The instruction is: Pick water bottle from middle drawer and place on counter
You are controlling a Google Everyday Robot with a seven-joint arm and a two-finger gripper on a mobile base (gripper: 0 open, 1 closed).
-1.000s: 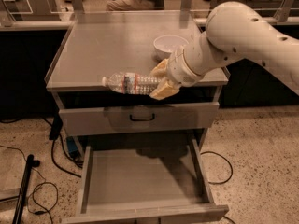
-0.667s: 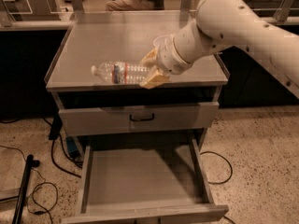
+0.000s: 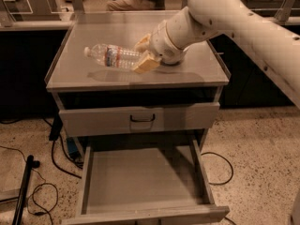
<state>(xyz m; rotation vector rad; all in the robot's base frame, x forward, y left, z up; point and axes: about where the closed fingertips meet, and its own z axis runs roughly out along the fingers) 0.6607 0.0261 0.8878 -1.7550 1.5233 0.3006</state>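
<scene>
Clear ribbed water bottle (image 3: 115, 56) — white cap, red-and-dark label — held sideways, clamped in hand (image 3: 144, 54), over counter (image 3: 93, 29)

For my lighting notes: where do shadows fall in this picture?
Camera view: the water bottle, held by the pincer above the counter, casts a soft shadow on the counter just below it; the open drawer is shaded toward its back; the gap under the counter is nearly black.
</scene>
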